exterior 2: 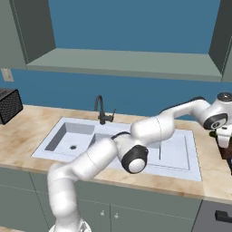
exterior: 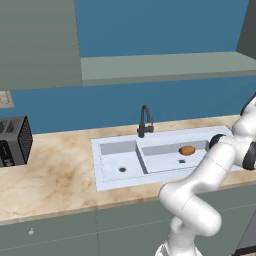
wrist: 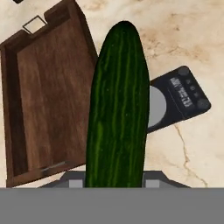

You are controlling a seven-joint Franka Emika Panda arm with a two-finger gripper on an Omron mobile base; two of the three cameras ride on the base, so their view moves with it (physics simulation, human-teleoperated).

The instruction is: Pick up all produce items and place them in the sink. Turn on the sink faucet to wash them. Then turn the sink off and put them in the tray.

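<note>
base views: flank sink (exterior: pixel 120 150) | hand view: close, above tray (wrist: pixel 43 100)

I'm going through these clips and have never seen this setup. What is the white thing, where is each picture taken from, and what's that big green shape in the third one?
The white thing is a robot arm in a simulated kitchen. Two pictures come from cameras behind it, left and right, looking over a marble counter with a double sink, a black faucet and a toaster. A potato lies in the larger basin. The third looks along the hand: the gripper holds a cucumber above a wooden tray and a small kitchen scale.
</note>
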